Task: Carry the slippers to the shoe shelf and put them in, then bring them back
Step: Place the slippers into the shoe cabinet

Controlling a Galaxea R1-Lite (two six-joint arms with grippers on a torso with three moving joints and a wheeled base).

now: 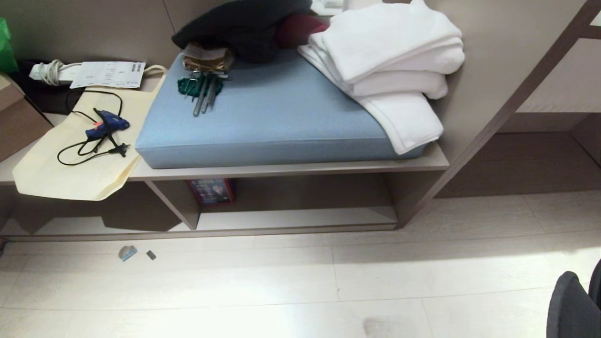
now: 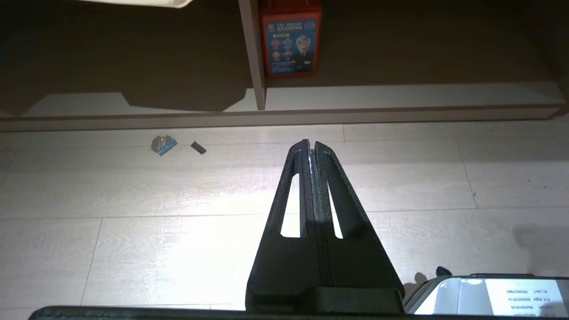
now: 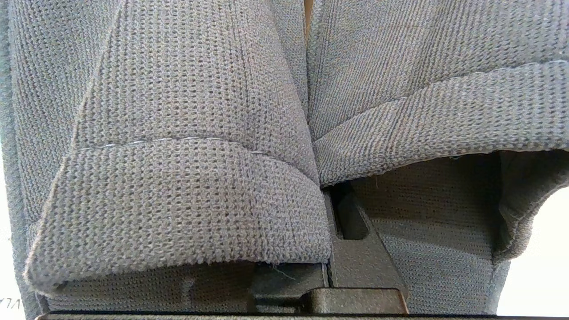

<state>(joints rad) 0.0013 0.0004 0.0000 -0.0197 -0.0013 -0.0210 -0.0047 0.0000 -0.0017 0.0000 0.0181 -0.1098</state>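
Note:
In the right wrist view the grey knit slippers (image 3: 186, 191) fill the picture, one on each side of my right gripper (image 3: 331, 209). It is shut on their inner edges, and the fabric hides its fingertips. A dark rounded shape (image 1: 570, 305) at the head view's bottom right corner is the held pair. The shoe shelf (image 1: 296, 218) is the low open cubby under the bench, with a pale bottom board (image 2: 400, 95) and an upright divider (image 2: 252, 53). My left gripper (image 2: 310, 144) is shut and empty, hanging over the floor and pointing toward the shelf.
A red box (image 1: 212, 190) stands at the back of the cubby by the divider. On the bench above lie a blue cushion (image 1: 272, 117), white towels (image 1: 394, 61), a black heap (image 1: 239, 26), a cream bag (image 1: 70, 159) and a blue glue gun (image 1: 107, 124). Small scraps (image 1: 127, 252) lie on the floor.

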